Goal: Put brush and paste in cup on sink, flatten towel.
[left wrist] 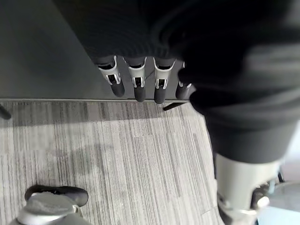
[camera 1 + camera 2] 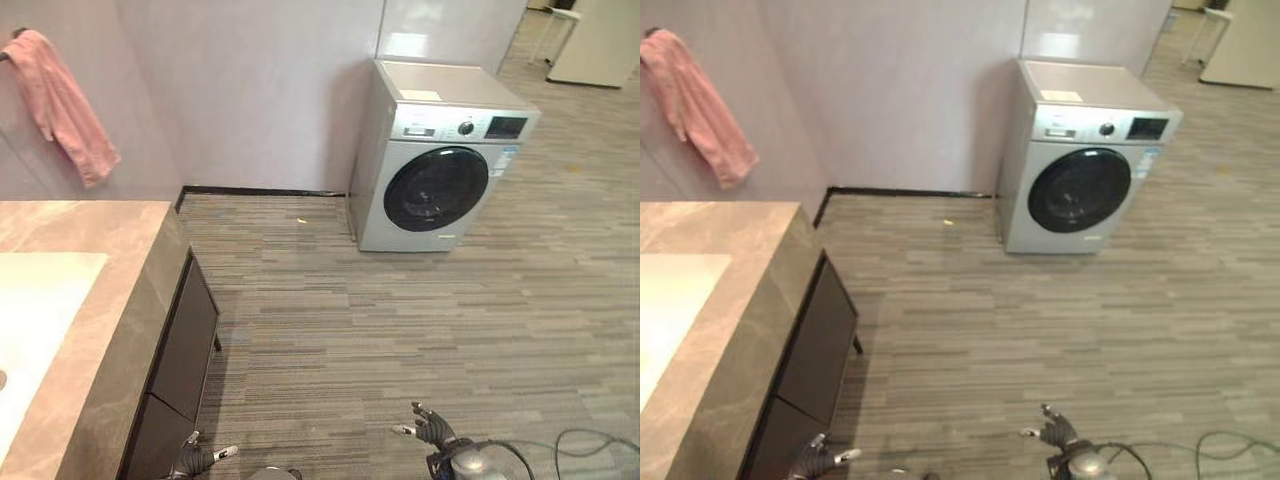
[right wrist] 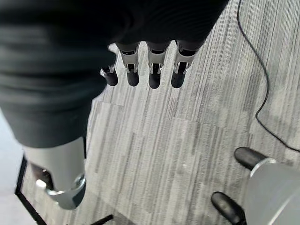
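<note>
A pink towel point(image 2: 58, 104) hangs bunched from a hook on the wall at the upper left, above the stone counter point(image 2: 120, 300) with its pale sink basin point(image 2: 30, 330). My left hand point(image 2: 200, 458) hangs low beside the dark cabinet front, its fingers point(image 1: 136, 82) straight and holding nothing. My right hand point(image 2: 432, 428) hangs low over the floor at the bottom right, its fingers point(image 3: 153, 70) relaxed and empty too.
A silver front-loading washing machine point(image 2: 435, 165) stands against the back wall to the right. The dark cabinet point(image 2: 180, 350) under the counter borders the striped carpet floor point(image 2: 400, 310). White furniture point(image 2: 590, 40) shows at the far upper right.
</note>
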Robot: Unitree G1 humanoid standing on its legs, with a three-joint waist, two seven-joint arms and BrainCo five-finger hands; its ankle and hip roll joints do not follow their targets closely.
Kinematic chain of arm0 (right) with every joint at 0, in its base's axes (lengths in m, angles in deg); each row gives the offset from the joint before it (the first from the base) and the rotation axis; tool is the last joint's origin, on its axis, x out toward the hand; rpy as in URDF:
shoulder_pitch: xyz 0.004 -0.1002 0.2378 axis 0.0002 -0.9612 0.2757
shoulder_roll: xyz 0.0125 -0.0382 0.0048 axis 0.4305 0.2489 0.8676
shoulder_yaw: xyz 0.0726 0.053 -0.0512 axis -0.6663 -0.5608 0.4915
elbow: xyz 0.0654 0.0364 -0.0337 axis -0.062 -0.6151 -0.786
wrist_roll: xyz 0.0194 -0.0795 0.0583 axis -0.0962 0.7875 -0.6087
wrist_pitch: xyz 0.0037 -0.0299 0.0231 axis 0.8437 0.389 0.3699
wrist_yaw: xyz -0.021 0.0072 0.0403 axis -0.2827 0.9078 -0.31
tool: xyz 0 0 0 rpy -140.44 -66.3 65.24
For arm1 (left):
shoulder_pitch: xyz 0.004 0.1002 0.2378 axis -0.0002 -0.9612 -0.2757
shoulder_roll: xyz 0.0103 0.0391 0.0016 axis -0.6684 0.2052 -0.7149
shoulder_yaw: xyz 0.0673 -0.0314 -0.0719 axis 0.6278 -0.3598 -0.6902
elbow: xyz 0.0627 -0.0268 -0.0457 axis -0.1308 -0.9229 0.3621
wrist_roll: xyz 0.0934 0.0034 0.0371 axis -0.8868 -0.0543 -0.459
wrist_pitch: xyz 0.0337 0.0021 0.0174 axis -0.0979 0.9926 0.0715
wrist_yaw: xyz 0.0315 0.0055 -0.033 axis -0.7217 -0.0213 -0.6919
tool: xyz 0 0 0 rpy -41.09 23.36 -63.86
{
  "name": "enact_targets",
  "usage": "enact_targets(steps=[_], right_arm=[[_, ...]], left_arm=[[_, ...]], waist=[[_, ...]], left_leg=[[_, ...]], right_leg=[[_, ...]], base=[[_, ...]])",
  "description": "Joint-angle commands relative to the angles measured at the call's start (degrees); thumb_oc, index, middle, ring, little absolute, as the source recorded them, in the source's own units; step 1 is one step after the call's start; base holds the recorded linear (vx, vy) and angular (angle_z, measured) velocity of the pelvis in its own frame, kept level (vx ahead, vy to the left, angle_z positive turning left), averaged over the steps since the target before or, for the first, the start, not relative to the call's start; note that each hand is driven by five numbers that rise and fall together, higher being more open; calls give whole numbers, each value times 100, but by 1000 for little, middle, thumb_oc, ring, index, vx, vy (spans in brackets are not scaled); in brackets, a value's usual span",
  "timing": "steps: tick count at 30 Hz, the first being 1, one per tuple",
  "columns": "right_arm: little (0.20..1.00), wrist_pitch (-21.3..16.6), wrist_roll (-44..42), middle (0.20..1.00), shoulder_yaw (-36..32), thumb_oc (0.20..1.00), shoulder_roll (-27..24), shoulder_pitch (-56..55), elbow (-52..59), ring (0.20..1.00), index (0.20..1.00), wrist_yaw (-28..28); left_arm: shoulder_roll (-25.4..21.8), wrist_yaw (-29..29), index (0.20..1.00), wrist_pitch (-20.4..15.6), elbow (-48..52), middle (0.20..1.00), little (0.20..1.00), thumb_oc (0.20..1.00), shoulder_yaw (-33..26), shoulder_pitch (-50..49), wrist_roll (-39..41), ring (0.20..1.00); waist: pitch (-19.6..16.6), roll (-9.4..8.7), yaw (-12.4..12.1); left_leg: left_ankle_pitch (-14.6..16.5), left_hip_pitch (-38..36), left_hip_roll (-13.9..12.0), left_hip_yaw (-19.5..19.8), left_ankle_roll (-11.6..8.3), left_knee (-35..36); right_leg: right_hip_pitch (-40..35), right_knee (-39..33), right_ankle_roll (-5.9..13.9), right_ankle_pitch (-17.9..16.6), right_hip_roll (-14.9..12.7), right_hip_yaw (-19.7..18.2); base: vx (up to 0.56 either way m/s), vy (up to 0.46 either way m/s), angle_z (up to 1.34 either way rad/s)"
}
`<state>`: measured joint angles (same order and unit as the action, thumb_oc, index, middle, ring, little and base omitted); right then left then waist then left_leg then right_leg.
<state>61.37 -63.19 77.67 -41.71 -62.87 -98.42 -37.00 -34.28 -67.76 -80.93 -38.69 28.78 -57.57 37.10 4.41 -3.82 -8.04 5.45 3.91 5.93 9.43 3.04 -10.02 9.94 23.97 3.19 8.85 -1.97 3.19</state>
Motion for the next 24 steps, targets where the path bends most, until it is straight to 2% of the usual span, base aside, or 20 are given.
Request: enact_targets(steps=[1,4,5,8,10,11,12,13,14,16,17,18,19,20,21,23,24], right_arm=[[1000,-202,-220,1000,-80,1000,-152,-3,419,1000,1000,25],[1000,-197,-269,1000,-207,1000,-166,-87,338,1000,1000,22],[1000,-195,-264,1000,-236,1000,-190,-87,288,1000,1000,16],[1000,-170,-187,1000,-196,1000,-191,-12,161,1000,1000,-17],[1000,-162,-166,1000,-187,1000,-189,-38,198,1000,1000,-16],[1000,-153,-186,1000,-183,1000,-190,-62,213,1000,1000,5],[1000,-153,-195,1000,-171,1000,-187,-74,151,1000,1000,-23],[1000,-165,-127,1000,-113,1000,-207,-106,138,1000,1000,-34],[1000,-165,-127,1000,-113,1000,-206,-108,138,1000,1000,-34],[1000,-155,0,1000,-46,1000,-320,-176,216,1000,1000,-23],[1000,-155,18,1000,-46,1000,-472,-143,360,1000,1000,-80],[1000,-155,18,1000,-46,1000,-472,-143,360,1000,1000,-80],[1000,-128,-6,1000,-47,1000,-531,-24,299,1000,1000,-139],[1000,-106,35,1000,-35,1000,-551,31,261,1000,1000,-166],[1000,-107,35,1000,-37,1000,-550,35,258,1000,1000,-166],[1000,-107,56,1000,-109,1000,-581,103,213,1000,1000,-197],[1000,-129,92,1000,-109,1000,-575,106,191,1000,1000,-200]], left_arm=[[-185,-37,1000,-183,402,1000,1000,1000,-121,-101,-93,1000],[-159,2,1000,-168,355,1000,1000,1000,-156,-138,-67,1000],[-151,18,1000,-163,298,1000,1000,1000,-159,-125,-58,1000],[-120,-39,1000,-165,-22,1000,1000,1000,-221,-16,-8,1000],[-136,-64,1000,-164,-57,1000,1000,1000,-236,9,15,1000],[-156,-39,1000,-149,-22,1000,1000,1000,-208,21,-9,1000],[-171,-34,1000,-138,-10,1000,1000,1000,-171,33,-36,1000],[-259,-15,1000,-116,-55,1000,1000,1000,-8,130,-195,1000],[-259,-15,1000,-116,-55,1000,1000,1000,-8,129,-195,1000],[-373,22,1000,-75,-75,1000,1000,1000,52,243,-227,1000],[-474,8,1000,-55,-46,1000,1000,1000,103,384,-235,1000],[-474,8,1000,-55,-46,1000,1000,1000,103,384,-235,1000],[-546,-18,1000,-58,-8,1000,1000,1000,141,528,-236,1000],[-577,-41,1000,-62,-24,1000,1000,1000,137,580,-246,1000],[-577,-41,1000,-62,-26,1000,1000,1000,138,584,-246,1000],[-600,-81,1000,-90,-74,1000,1000,1000,39,560,-280,1000],[-587,-98,1000,-93,-163,1000,1000,1000,-4,526,-360,1000]], waist=[[321,33,201],[221,-2,285],[199,-31,296],[240,-99,305],[251,-127,343],[206,-180,355],[150,-221,384],[78,-270,421],[77,-265,434],[93,-288,484],[289,-362,456],[289,-362,456],[398,-390,374],[426,-407,309],[437,-399,294],[409,-389,195],[381,-367,117]], left_leg=[[398,-195,237,143,364,-276],[357,-383,167,171,348,-115],[387,-446,133,163,317,-66],[468,-710,-43,180,204,18],[466,-823,-137,194,152,51],[498,-841,-174,257,97,25],[497,-819,-251,306,66,-29],[351,-740,-393,397,-76,-261],[356,-738,-397,411,-80,-268],[-81,-365,-485,479,-257,-1147],[-466,361,-422,293,-296,-2280],[-466,361,-422,293,-296,-2280],[-310,760,-298,19,-251,-2348],[-222,958,-137,-22,-233,-2261],[-201,952,-147,-33,-229,-2280],[-47,1282,98,-349,-160,-1333],[-135,1377,135,-533,-149,-748]], right_leg=[[247,401,527,-771,-118,-90],[399,-46,445,-795,-110,72],[426,-517,418,-851,-143,152],[680,-1311,489,-1191,-288,504],[777,-1331,507,-1256,-251,545],[664,-1422,488,-1160,-196,486],[566,-1450,397,-1101,-74,387],[329,-1561,243,-957,202,308],[320,-1571,240,-958,203,323],[51,-1717,78,-863,304,439],[-181,-1827,-76,-822,256,587],[-181,-1827,-76,-822,256,587],[-329,-1892,-131,-718,221,686],[-396,-1918,-115,-697,196,648],[-405,-1914,-112,-690,205,637],[-594,-2032,0,-650,182,653],[-717,-2096,44,-593,222,650]], base=[[102,60,5],[183,19,9],[234,-67,-8],[252,-74,-12],[200,-62,-9],[290,-121,1],[389,-231,10],[301,-192,34],[336,-219,68],[252,-173,111],[154,-136,93],[173,-122,65],[179,-28,45],[181,-25,34],[184,40,14],[280,77,-2],[341,87,-13]])
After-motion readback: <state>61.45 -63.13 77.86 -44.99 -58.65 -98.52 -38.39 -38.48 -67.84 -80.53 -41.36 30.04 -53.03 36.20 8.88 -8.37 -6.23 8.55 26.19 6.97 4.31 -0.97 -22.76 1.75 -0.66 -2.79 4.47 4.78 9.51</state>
